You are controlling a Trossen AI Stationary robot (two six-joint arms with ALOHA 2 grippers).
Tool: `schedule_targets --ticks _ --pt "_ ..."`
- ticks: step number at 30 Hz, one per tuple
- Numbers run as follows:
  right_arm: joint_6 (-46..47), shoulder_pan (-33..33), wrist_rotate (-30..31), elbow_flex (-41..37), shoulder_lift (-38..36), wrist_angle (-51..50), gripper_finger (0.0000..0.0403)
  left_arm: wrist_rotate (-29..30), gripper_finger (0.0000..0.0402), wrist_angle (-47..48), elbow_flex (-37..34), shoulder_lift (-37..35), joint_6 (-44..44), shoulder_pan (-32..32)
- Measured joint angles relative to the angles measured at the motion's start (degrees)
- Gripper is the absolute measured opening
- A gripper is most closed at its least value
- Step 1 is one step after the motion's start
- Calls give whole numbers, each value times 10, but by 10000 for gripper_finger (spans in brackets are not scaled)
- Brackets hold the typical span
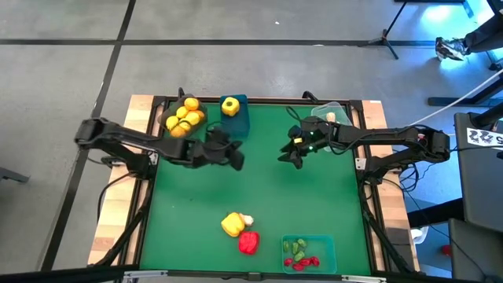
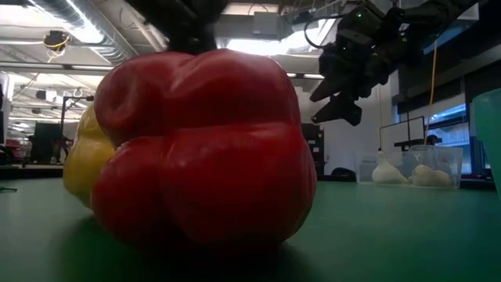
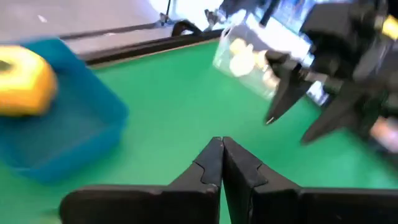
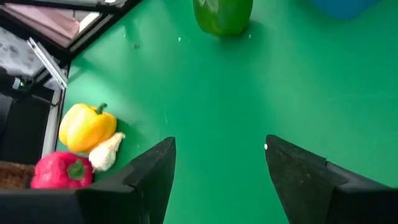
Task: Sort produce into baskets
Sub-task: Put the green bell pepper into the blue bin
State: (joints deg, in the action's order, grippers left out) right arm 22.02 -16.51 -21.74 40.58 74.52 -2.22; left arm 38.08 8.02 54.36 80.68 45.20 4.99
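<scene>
Left gripper (image 1: 236,161) over the green mat (image 1: 259,189), just in front of the blue bin (image 1: 240,119), fingers (image 3: 211,163) pressed together with nothing between them. Right gripper (image 1: 289,156) well above the mat in front of the clear bin (image 1: 339,112), jaws spread wide, empty, only bare mat between the fingers (image 4: 155,165).

Yellow pepper (image 1: 230,106) sitting in the blue bin. Pile of orange fruits (image 1: 184,118) in the dark bin (image 1: 174,110), just left of the blue one. White garlic pieces (image 2: 423,174) inside the clear bin at the far right corner. Small red and green bits (image 1: 300,253) lying in the teal bin (image 1: 328,250) at the near edge.

On the mat near the front: second yellow pepper (image 1: 231,226), garlic piece (image 1: 247,219) touching it, red pepper (image 1: 248,242) just beside both. Green pepper (image 4: 222,15) standing on the mat alone, seen from the right wrist, well apart from that trio.
</scene>
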Motion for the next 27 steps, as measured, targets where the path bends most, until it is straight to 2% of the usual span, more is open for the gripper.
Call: schedule_targets --ticks 3,7,10,14,16,19,22,27 --pt "-18 0 -3 0 0 -10 243 -7 18 89 0 -50 -52 9" --pt "-52 0 -4 0 0 -5 243 -19 68 114 0 -90 -108 27" --pt "-73 1 -4 0 0 19 243 -72 119 138 1 -104 -154 30" --pt "-101 13 18 0 0 61 243 -174 189 254 1 -103 -116 29" --pt "-110 18 37 0 3 84 243 -196 221 317 0 -92 -94 28" --pt "-120 23 45 0 25 130 244 -164 258 369 -22 -85 -95 19" --pt "-120 23 36 3 62 176 244 -120 281 344 -61 -85 -102 3" --pt "-132 23 13 61 141 182 268 -120 294 291 -114 -84 -127 -40"
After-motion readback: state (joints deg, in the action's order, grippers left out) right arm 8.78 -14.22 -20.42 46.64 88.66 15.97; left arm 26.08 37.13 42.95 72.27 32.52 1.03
